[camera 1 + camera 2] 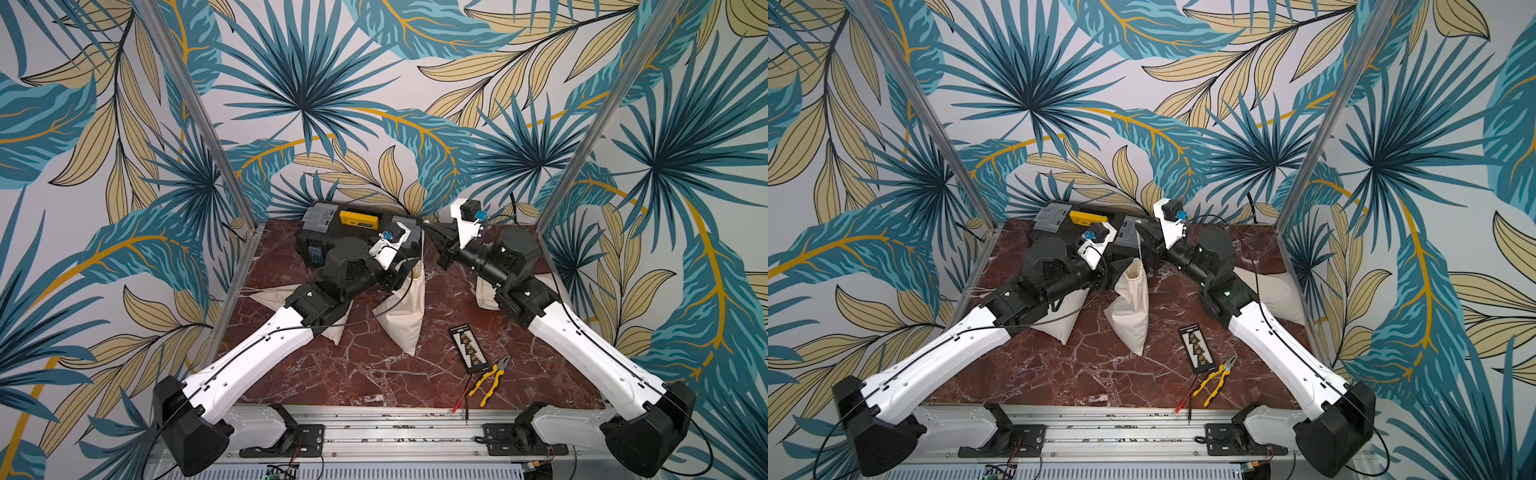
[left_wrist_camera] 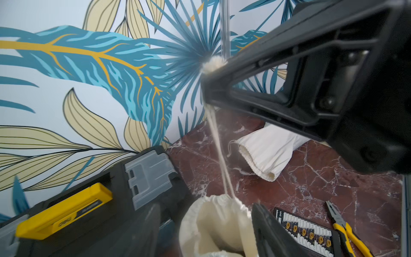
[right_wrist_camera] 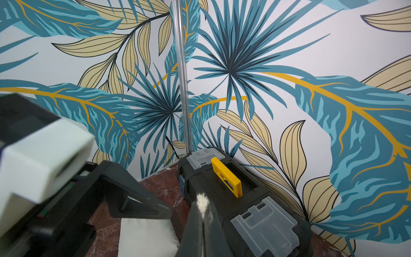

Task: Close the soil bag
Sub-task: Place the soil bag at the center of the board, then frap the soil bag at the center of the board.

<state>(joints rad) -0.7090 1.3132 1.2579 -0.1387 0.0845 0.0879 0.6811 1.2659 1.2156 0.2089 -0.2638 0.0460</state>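
We see 3 bags. Soil bag (image 1: 405, 307) upright mid-table, mouth open. Right gripper (image 2: 208, 73) clamped on its drawstring (image 2: 219, 151), left gripper (image 2: 205, 205) spread wide astride the mouth. Left bag (image 1: 270, 297) and right bag (image 1: 484, 295) lie flat. 1 toolbox (image 1: 359, 219) far, 1 pliers (image 1: 492, 380) near right.

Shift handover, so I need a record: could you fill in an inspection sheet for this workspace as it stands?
Surface: red marble table.
Job's things: middle bag upright, mouth open; drawstring pulled taut upward.
Clutter: toolbox, pliers, black card, red leads, left bag and right bag lying down.
Grippers: right gripper shut on drawstring; left gripper open, astride the bag mouth.
Cables: black cables along both arms.
Surroundings: leaf-print walls, metal posts.
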